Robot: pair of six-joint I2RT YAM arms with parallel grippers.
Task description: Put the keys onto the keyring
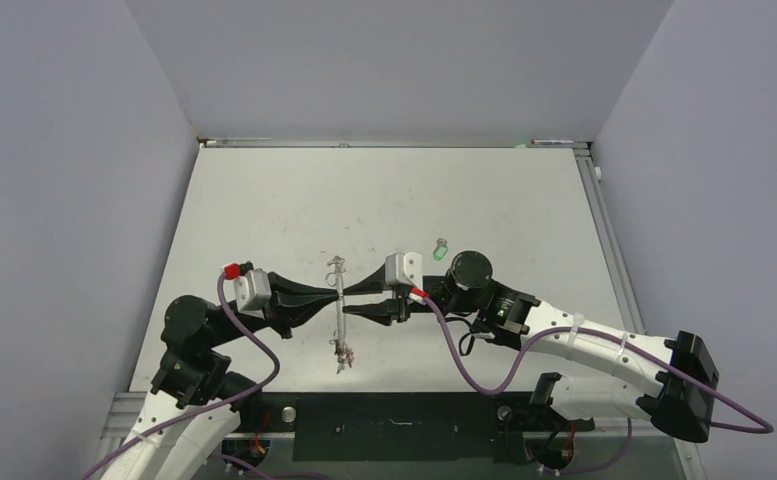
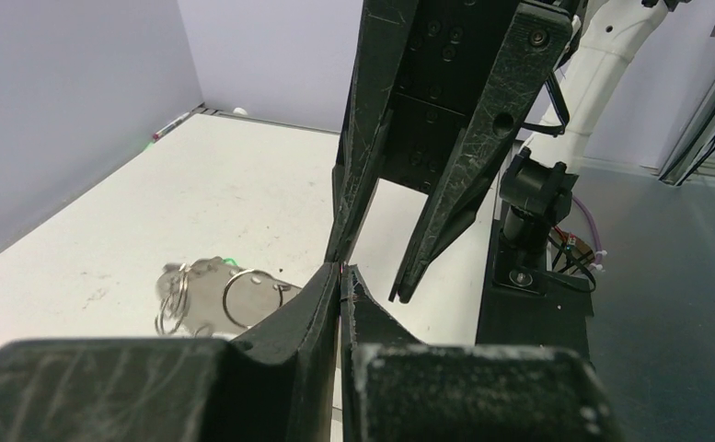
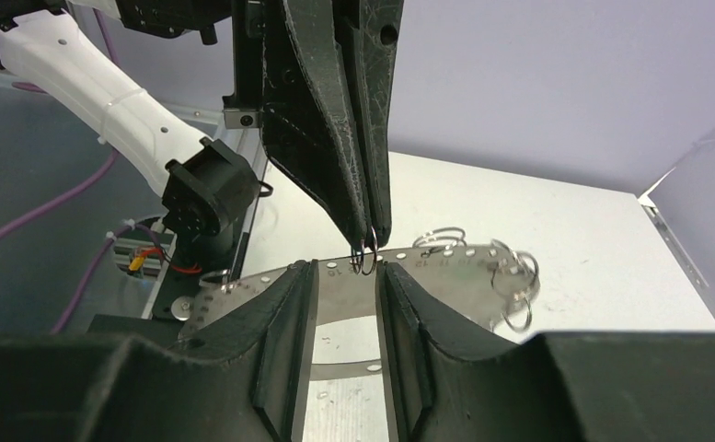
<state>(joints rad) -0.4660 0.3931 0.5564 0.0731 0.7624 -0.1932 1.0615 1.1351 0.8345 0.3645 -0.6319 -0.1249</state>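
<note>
Top external view: left gripper (image 1: 335,298) clamps the keyring (image 1: 340,335), held edge-on; right gripper (image 1: 349,301) straddles it, fingers apart; a green key (image 1: 441,250) lies to the keyring's right.

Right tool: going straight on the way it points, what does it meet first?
Most likely the keyring, spanning its open gap, just where the shut left tool pinches it; depth unclear.

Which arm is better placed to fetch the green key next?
Right, most likely. The right gripper is open, and the green key lies close beside that arm; the left gripper is shut on the keyring, holding it.
</note>
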